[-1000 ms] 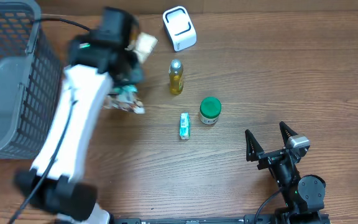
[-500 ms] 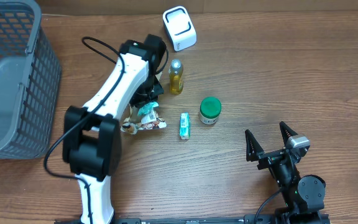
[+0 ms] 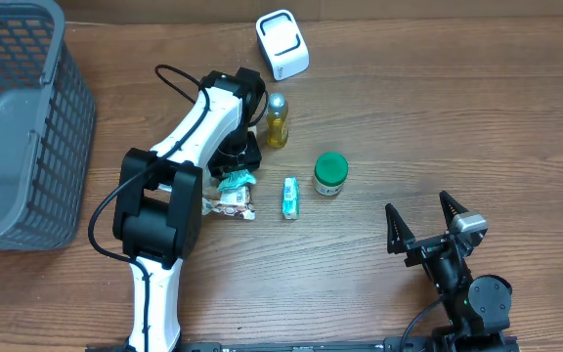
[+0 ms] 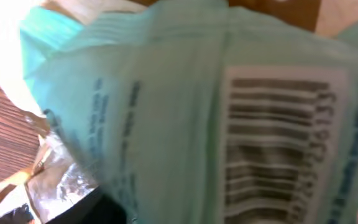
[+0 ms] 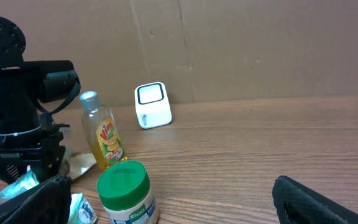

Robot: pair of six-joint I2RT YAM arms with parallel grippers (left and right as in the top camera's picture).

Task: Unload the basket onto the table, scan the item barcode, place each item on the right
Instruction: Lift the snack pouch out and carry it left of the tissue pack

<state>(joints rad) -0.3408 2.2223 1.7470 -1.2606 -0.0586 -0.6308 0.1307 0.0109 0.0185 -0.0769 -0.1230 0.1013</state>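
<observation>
left tool (image 3: 237, 164): down over the middle of the tabletop (image 3: 477, 108), just left of the bottle (image 3: 277, 122). Its fingers are hidden under the arm from above and do not show in the wrist view, but they stand apart; I cannot tell whether they grip anything.
packet (image 3: 231, 194): crinkled, teal and silver, lying on the tabletop right below the left tool with its teal end toward the tool; whether the two touch cannot be told.
barcode (image 4: 278, 149): black bars on a white panel on the teal packet, filling the right half of the left wrist view, blurred and very close to the lens.
scanner (image 3: 281, 45): small white box at the far edge, beyond the bottle, well apart from the packet.
right tool (image 3: 419, 217): near the front right, fingers spread wide, well apart from all the things.
bottle: upright, yellow liquid, silver cap, between scanner and jar.
jar (image 3: 330, 174): upright, green lid, just right of the small box.
small box (image 3: 290, 198): teal and white, lying flat near the packet — between it and the jar.
basket (image 3: 66, 127): grey mesh, at the far left.
</observation>
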